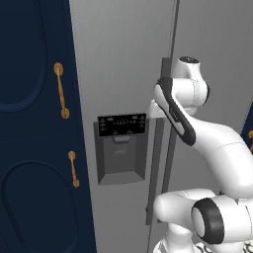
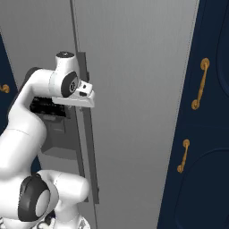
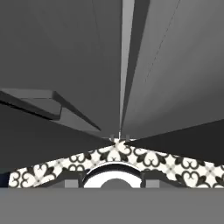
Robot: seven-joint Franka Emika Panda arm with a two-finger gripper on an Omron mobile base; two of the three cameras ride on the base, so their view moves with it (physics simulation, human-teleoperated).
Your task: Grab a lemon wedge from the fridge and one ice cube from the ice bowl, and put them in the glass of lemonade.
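Note:
The fridge (image 1: 118, 74) is a tall grey two-door unit with both doors closed, and it also fills the middle of the right base view (image 2: 134, 89). Its long vertical handles (image 1: 159, 148) run beside the door seam. My gripper (image 2: 87, 100) is in front of the handles, open and pointing down, not against one. In the hand view the seam and a handle (image 3: 131, 65) run down toward the floor. The lemon wedge, ice bowl and glass of lemonade are out of view.
A black dispenser panel (image 1: 122, 124) sits on the left door. Navy cabinets with brass handles (image 1: 60, 90) flank the fridge on the left, and more of them (image 2: 199, 85) on the right. Patterned black-and-white floor tile (image 3: 175, 168) lies below.

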